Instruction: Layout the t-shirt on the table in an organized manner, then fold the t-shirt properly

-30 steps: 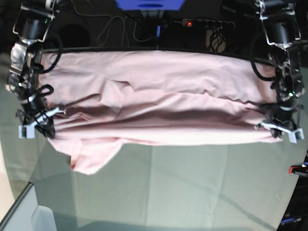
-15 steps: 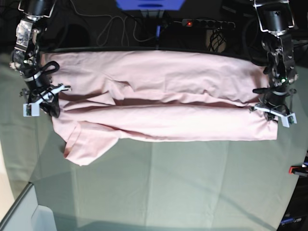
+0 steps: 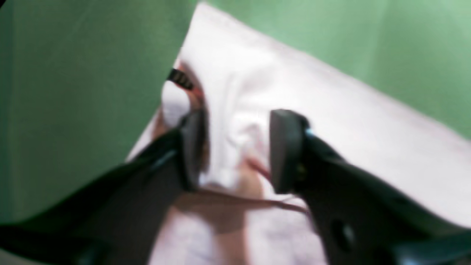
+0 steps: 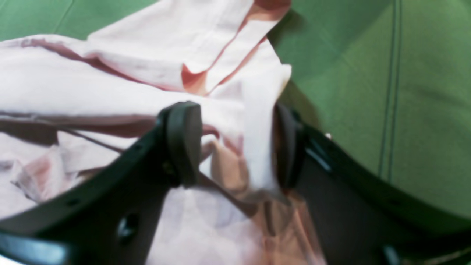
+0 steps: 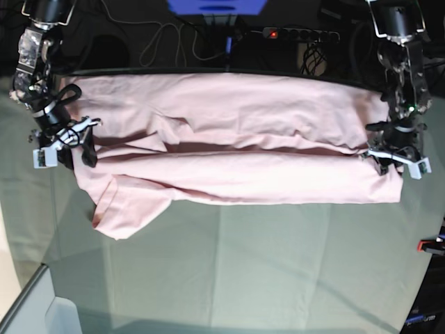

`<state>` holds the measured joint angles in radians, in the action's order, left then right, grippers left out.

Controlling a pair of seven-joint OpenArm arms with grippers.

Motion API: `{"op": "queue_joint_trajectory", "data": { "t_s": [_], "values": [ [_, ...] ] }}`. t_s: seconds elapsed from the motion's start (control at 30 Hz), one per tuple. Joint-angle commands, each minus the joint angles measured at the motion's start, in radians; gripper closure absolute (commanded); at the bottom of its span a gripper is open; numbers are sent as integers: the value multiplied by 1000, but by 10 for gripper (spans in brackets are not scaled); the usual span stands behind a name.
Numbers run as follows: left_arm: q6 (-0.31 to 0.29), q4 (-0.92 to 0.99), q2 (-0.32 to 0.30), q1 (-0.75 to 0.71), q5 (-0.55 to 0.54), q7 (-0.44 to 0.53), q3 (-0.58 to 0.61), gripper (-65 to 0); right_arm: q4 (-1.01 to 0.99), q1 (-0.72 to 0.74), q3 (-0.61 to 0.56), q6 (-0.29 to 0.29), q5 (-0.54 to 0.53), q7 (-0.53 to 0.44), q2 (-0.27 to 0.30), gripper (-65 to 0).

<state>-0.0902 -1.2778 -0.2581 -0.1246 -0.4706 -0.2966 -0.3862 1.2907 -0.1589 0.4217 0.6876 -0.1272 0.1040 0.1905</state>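
- Base view: you have the shirt (image 5: 236, 149) lying flat on the table (image 5: 264, 264) as a long band, its long axis running side to side along the far edge. A second ago the near fold was lifted and stretched between both arms; now it rests on the cloth, laid over the far half, with a shadowed crease between the two layers. One sleeve sticks out toward you at the view's left end. Judgement: this fold is placed; the stray sleeve remains to be tucked.
- Left wrist view: your left gripper (image 3: 235, 151) stands with its jaws apart, straddling a bunched corner of the shirt (image 3: 331, 121). Neither pad presses the fabric. The cloth is released, not held. A dark label shows at the hem beside the jaws.
- Right wrist view: your right gripper (image 4: 235, 143) is likewise parted. A pale strip of the shirt (image 4: 73, 88) hangs between the jaws and brushes one pad; no pinch shows. The layers beneath lie rumpled, so that end will likely need smoothing before the next fold.
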Motion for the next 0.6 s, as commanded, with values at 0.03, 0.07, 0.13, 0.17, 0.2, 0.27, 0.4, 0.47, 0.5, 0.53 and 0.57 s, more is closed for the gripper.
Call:
{"op": "queue_joint_trajectory", "data": {
  "t_s": [0.03,0.07,0.13,0.17,0.2,0.27,0.4,0.47,0.5,0.53,0.57],
  "values": [
    [-1,-63,-20,-4,-32,24,-44,-324,30,9,7,11,-15,-31,14,-321],
    [-1,-78,-16,-7,-40,24,-73,-326,43,6,9,11,-16,-30,14,-321],
    [-1,-84,-13,7,-38,24,-130,-326,73,6,32,11,-18,-30,7,-321],
    [-1,-82,-13,24,-40,24,-152,-326,86,6,41,11,-18,-30,4,-321],
    [-1,-76,-16,49,-38,24,-167,-326,97,6,45,11,-18,-30,-6,-321],
    [-1,-24,-25,90,-38,23,-182,-326,117,11,58,11,-18,-28,-15,-321],
    [-6,162,-89,214,-38,23,-179,-326,129,14,62,11,-18,-28,-18,-322],
    [-7,261,-106,271,-38,23,-179,-326,129,12,62,11,-16,-28,-16,-322],
    [-7,313,-114,300,-38,23,-179,-326,129,12,62,11,-15,-28,-16,-322],
    [-7,364,-122,332,-38,23,-173,-327,128,9,62,11,-15,-28,-16,-322],
    [-9,398,-123,351,-38,27,-158,-327,128,8,62,11,-15,-28,-15,-322]
  ]
}}
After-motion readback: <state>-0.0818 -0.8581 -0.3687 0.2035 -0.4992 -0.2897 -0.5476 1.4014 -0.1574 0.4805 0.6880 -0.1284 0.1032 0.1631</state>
